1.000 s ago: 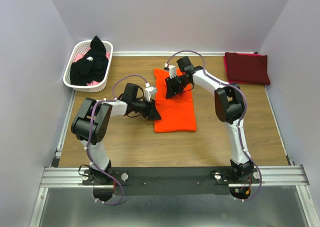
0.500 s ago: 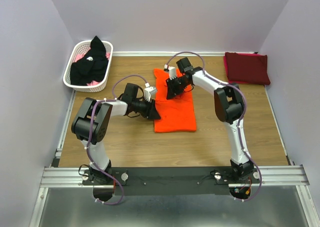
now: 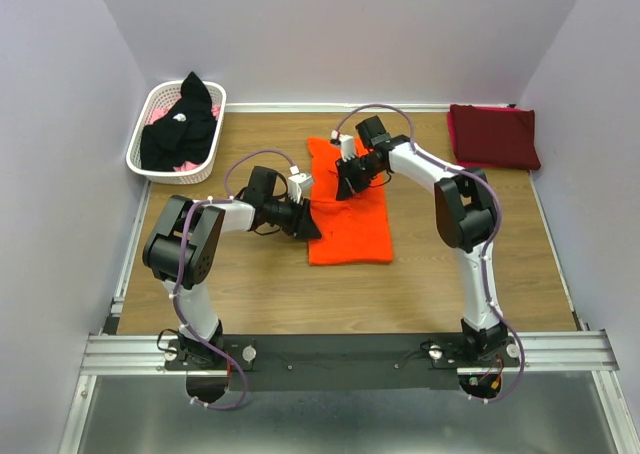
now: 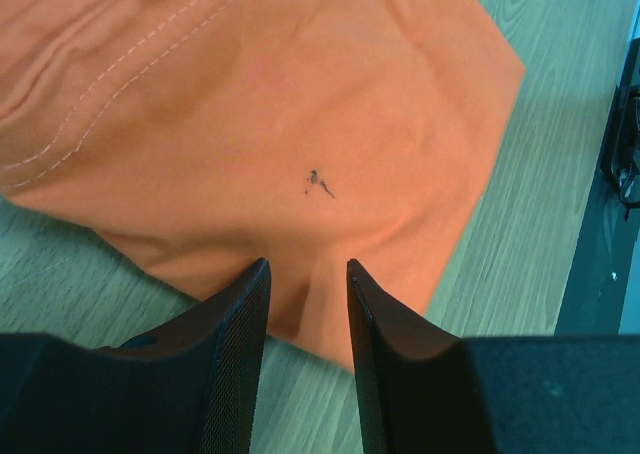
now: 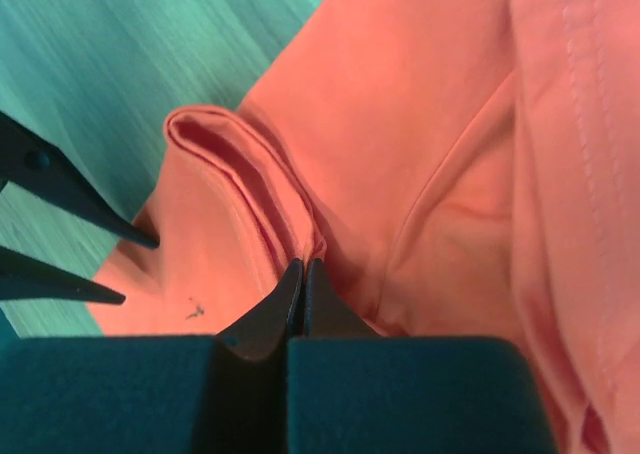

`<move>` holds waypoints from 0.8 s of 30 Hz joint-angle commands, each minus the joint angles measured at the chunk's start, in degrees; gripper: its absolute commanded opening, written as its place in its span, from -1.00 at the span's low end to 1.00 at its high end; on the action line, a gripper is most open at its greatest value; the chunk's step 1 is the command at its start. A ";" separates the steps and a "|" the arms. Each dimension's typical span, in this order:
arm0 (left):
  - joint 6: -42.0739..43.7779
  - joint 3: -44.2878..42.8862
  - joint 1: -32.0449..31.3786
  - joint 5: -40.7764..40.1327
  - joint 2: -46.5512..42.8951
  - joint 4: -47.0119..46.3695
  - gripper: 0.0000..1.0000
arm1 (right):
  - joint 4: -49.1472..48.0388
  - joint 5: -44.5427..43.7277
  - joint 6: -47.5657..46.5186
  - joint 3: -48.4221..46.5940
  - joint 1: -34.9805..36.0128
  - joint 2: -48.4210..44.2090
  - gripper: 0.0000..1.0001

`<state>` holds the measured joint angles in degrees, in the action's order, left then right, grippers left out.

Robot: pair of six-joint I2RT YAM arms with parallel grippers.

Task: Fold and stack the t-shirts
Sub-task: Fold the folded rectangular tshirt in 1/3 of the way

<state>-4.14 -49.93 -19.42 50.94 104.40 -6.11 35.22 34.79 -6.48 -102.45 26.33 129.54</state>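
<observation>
The orange t-shirt lies mid-table, half folded. The right gripper is pinched tight on a raised ridge of it near the shirt's left edge. The left gripper sits at that edge, jaws apart, holding nothing. Best bet: right soon lets go and left opens wider, with no lift. The maroon t-shirt sits folded in the far right corner. The white basket in the far left corner holds the black t-shirt.

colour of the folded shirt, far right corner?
The folded shirt is dark maroon, clearest in the top external view.
</observation>
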 commanded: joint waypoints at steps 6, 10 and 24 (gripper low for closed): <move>0.36 0.54 0.17 -1.02 -0.95 -1.10 -0.12 | -0.33 -2.79 -3.19 2.61 0.48 -3.06 -0.99; 0.45 0.54 0.26 -1.10 -1.39 -1.10 -0.13 | -0.51 -4.37 -3.36 1.56 0.39 -2.01 -0.99; -1.22 -3.58 0.44 0.66 -5.54 -6.37 -0.19 | -0.86 -4.38 -2.92 -0.11 0.39 1.25 -0.99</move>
<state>-4.34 -50.61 -19.09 51.03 96.90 -10.17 35.00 30.89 -9.04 -101.08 26.33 128.86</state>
